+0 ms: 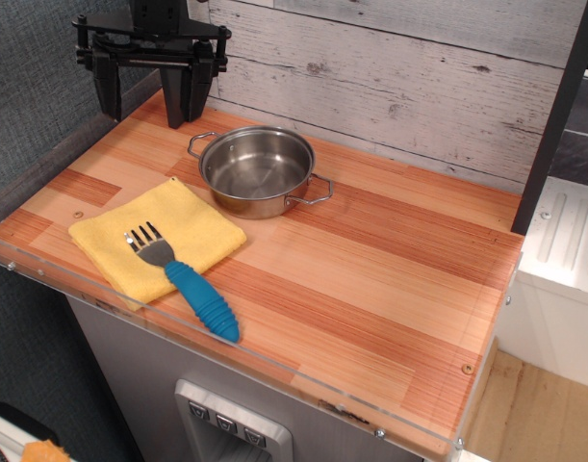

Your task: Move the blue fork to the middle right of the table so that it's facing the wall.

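Observation:
The blue fork (201, 299) lies near the table's front left edge. Its silver tines rest on a yellow cloth (183, 226) and point toward the back left; its handle points toward the front rim. My black gripper (151, 104) hangs above the table's back left corner, well clear of the fork, with its fingers (107, 91) spread open and empty. The striped wooden table (370, 279) has a clear acrylic rim. The whitish plank wall (399, 77) runs behind it.
A steel pot (257, 171) with two handles stands at the back, left of centre, next to the cloth. A dark grey textured panel (29, 87) is on the left. A white unit (563, 260) stands beyond the right edge.

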